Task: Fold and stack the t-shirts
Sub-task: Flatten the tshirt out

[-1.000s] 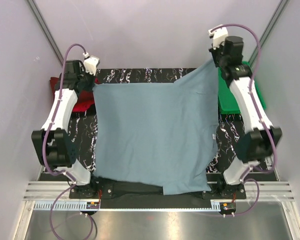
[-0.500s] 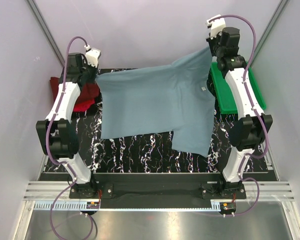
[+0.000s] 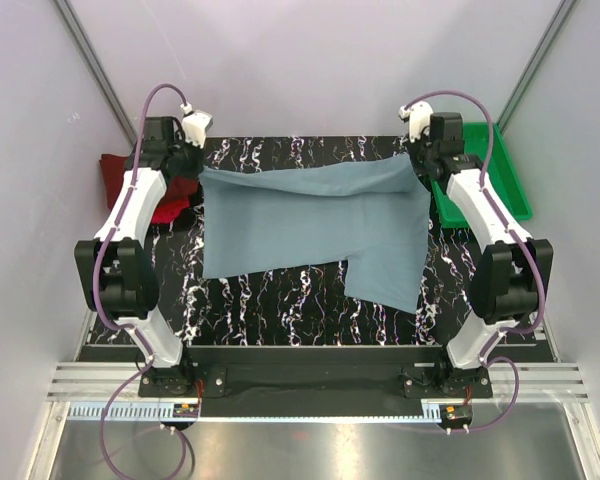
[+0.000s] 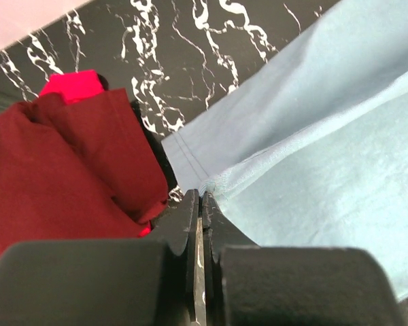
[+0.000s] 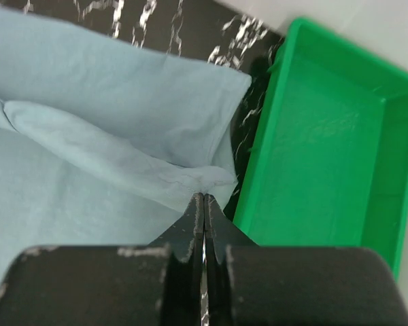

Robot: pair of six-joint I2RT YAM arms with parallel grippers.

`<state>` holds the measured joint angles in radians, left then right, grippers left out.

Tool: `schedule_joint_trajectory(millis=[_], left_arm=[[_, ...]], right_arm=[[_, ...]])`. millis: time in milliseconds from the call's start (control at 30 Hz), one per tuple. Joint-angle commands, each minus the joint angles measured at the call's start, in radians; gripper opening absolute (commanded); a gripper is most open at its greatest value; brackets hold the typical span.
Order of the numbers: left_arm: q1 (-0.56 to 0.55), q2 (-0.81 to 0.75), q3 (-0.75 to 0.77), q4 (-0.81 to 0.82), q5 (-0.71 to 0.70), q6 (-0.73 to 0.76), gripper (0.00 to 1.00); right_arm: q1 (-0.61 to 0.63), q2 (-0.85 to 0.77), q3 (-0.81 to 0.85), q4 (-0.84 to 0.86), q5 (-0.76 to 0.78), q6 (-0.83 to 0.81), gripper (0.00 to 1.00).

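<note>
The grey-blue t-shirt [image 3: 310, 225] lies folded over on the black marbled table, its far edge held at both corners. My left gripper [image 3: 198, 172] is shut on its far left corner [image 4: 202, 185]. My right gripper [image 3: 416, 160] is shut on its far right corner [image 5: 207, 182]. The shirt also shows in the left wrist view [image 4: 313, 136] and the right wrist view [image 5: 88, 136]. The dark maroon shirt [image 3: 115, 172] lies at the table's far left with the bright red shirt [image 3: 165, 210] under it; both show in the left wrist view, maroon [image 4: 61, 170] and red [image 4: 71, 85].
A green plastic tray [image 3: 500, 170] stands at the far right, close beside my right gripper; it also shows in the right wrist view [image 5: 319, 156]. Bare marbled table [image 3: 280, 310] shows in front of the shirt. Grey walls close in on both sides.
Both grippers kept the shirt's held edge at the far side, and the right one lowered its corner. The shirt went from hanging spread to lying folded on the table.
</note>
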<state>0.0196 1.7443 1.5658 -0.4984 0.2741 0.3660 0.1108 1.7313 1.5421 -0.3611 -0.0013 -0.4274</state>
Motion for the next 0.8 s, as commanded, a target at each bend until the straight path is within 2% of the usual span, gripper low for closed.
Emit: schedule_joint_trajectory(millis=[0,233,400,667,767], left_arm=[[0.000,-0.040,0.008,-0.006,0.016,-0.007,0.00],[0.000,-0.022,0.065,-0.098,0.027,0.010,0.00],[-0.003,-0.066,0.021,-0.193,0.102,0.005,0.00],[-0.003,-0.112,0.036,-0.301,0.123,0.016,0.00],[-0.003,-0.176,0.017,-0.342,0.134,0.016,0.00]], right_arm=[[-0.007,-0.082,-0.033,0.048,-0.012,-0.019,0.00],[-0.007,-0.120,-0.003,-0.012,-0.022,-0.008,0.00],[-0.007,-0.203,-0.063,-0.044,-0.022,0.006,0.00],[-0.007,-0.277,-0.100,-0.081,-0.029,0.015,0.00],[-0.007,-0.337,-0.108,-0.105,-0.032,0.038,0.00]])
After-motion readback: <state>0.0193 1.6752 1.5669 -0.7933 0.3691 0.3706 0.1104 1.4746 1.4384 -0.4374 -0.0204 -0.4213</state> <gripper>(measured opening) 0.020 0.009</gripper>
